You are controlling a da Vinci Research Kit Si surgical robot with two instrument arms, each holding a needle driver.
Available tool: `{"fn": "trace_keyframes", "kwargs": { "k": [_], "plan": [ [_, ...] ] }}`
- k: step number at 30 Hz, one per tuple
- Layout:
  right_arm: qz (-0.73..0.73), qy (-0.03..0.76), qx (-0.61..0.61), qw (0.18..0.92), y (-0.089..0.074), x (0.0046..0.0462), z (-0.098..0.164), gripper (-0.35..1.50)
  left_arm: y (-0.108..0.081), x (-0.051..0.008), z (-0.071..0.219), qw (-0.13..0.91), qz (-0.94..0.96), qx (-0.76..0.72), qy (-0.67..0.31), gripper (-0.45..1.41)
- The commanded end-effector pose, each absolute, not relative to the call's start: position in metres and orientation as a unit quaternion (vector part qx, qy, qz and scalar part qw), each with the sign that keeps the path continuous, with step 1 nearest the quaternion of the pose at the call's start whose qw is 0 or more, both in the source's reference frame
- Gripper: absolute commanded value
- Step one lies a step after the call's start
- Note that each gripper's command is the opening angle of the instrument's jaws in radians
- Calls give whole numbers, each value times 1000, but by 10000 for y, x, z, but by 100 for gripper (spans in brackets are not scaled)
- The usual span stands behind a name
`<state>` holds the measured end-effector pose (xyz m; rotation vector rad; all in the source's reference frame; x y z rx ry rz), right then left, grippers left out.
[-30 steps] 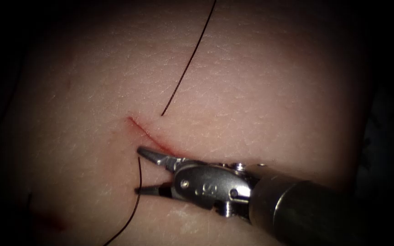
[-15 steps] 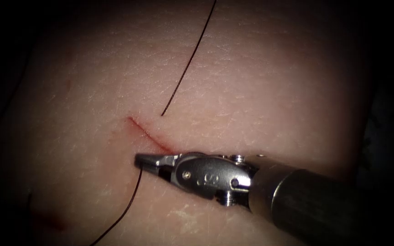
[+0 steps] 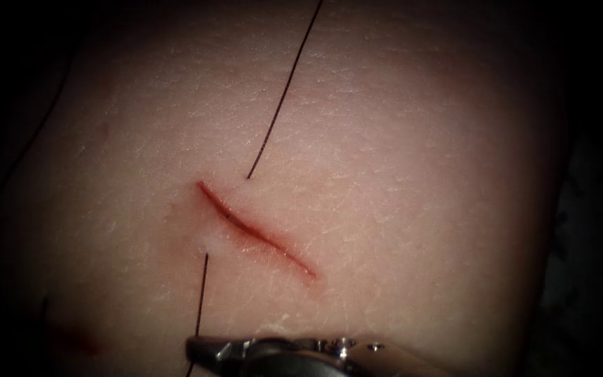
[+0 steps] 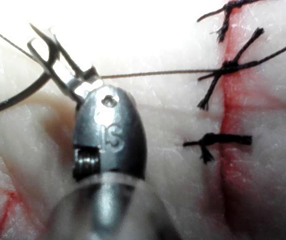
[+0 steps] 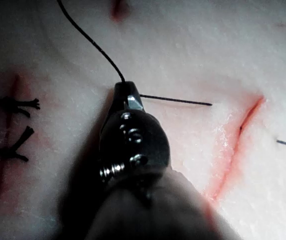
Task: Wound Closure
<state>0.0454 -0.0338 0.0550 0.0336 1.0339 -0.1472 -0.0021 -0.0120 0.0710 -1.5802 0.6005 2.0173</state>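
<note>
Pale tissue (image 3: 399, 139) fills the endoscope view, its red cut (image 3: 256, 230) running diagonally across the centre. Left of the cut, the thread (image 3: 200, 300) leaves the tissue and runs taut down to the right tool (image 3: 200, 347), whose jaws are closed on it; a second strand enters the tissue just right of the cut's upper end. In the left wrist view, the left tool (image 4: 48, 52) grips the curved needle (image 4: 13, 100) near its pointed tip, clear of the tissue, beside knotted stitches (image 4: 222, 142).
</note>
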Motion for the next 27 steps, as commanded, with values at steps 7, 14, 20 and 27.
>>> {"fn": "trace_keyframes", "kwargs": {
  "k": [7,14,20,27],
  "plan": [
    [-92,490,45,865,-412,481,531,-35,-119,-44,730,249,745,-583,206,-45],
    [-90,493,51,864,-415,482,516,-35,-111,-56,738,248,746,-584,202,-45],
    [-57,508,81,856,-393,479,512,111,-104,-70,747,247,747,-586,194,-45],
    [-14,555,56,830,-320,443,499,137,-103,-72,750,246,747,-587,194,-45]
  ]
}}
